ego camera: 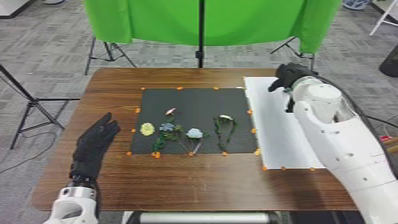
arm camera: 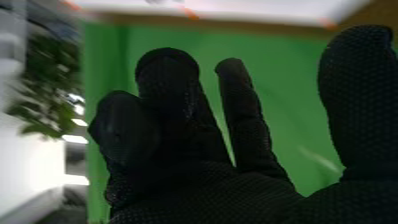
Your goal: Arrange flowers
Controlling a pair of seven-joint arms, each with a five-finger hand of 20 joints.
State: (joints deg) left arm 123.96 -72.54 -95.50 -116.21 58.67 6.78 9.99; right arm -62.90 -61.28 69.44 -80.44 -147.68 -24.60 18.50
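Brown table (ego camera: 195,187) with a black mat (ego camera: 200,105) and, to its right, a white sheet (ego camera: 277,142). Left hand (ego camera: 92,142), fingers straight, left of the mat; right hand (ego camera: 291,75), open, at the sheet's far end. Loose flowers (ego camera: 195,133) lie on the mat.

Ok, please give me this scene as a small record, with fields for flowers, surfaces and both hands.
flowers: pink bud, yellow bloom, blue bloom, pale bloom, white bloom
flowers lie on: dark mat
right of mat: white sheet
table: brown, wooden
left hand: left of mat, fingers straight
right hand: at sheet's far end, fingers extended
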